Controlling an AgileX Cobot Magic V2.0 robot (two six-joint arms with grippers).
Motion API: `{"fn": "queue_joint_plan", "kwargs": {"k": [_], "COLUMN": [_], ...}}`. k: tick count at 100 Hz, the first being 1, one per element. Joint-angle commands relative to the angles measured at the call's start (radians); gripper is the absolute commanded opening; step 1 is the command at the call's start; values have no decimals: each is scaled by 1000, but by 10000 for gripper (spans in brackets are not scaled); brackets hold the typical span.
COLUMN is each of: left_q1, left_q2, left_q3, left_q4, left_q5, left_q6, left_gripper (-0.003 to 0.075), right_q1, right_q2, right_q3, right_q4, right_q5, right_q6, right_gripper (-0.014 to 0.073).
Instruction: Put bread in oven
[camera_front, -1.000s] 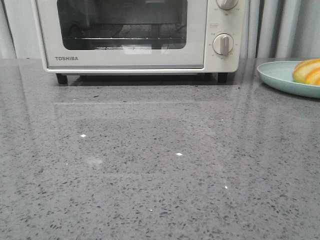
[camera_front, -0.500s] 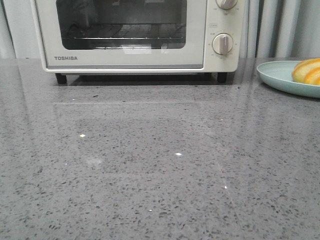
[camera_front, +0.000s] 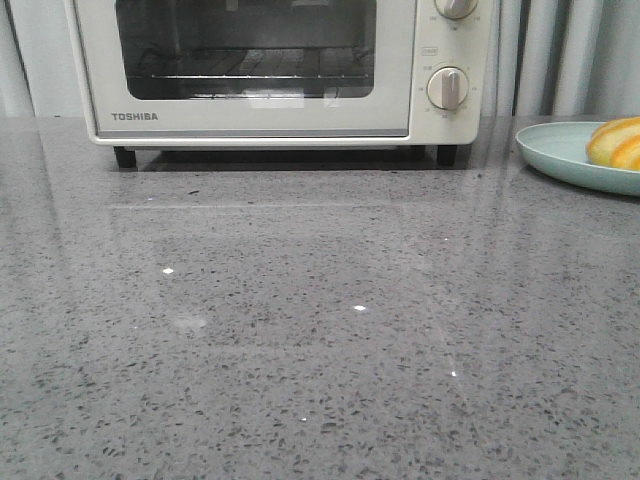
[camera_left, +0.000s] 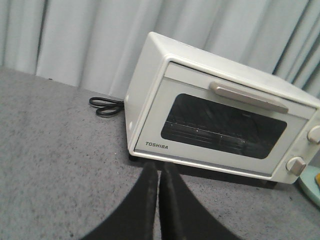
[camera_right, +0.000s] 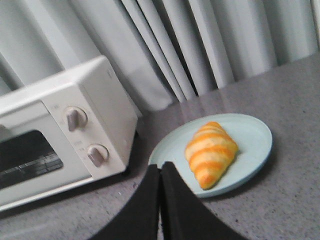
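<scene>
Cream-white oven (camera_front: 270, 70) sits at back of the speckled grey countertop (camera_front: 300, 330), door shut w/ handle across its top edge, wire rack visible thru the glass, 2 knobs (camera_front: 447, 88) on its right side. Bread (camera_right: 211, 153) lies on a pale blue plate (camera_right: 255, 132) just right of the oven, near the curtain (camera_right: 200, 45). Left gripper (camera_left: 159, 172) fingers pressed together, nothing between; right gripper (camera_right: 160, 172) likewise closed and empty, above the counter short of the plate. Black cord (camera_left: 106, 106) coiled beside the oven's left wall.

The grey speckled countertop (camera_front: 300, 340) is carrying the oven (camera_front: 270, 110) at twelve o'clock, a pale blue plate (camera_front: 560, 150) at two o'clock, and a coiled black cord (camera_left: 106, 106) lying beside the oven.
</scene>
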Motion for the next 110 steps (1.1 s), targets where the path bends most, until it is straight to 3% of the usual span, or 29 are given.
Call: {"fn": "queue_joint_plan", "kwargs": {"k": [1,40,68,110], "left_q1": [-37,-322,-344,-344], "left_q2": [130,632,894,1089], "left_q3": [-123,-510,-734,-882], "left_q4": [2,6,6,6], "left_q5": [-33,-115,-107,-109], "left_q6": [82,204,204,204], "left_gripper": [-21,-21,-21,-21], "right_q1": [-3,111,119,119], "right_q2": [110,218,224,224], "right_q3": [-108,-182,-182,-182], "right_q4": [-71,-121,-121,-121], "right_q5": [27,80,86,88], "right_q6": [-9,-9,-9,-9], "right_gripper": [-48,-48,-48,-48]}}
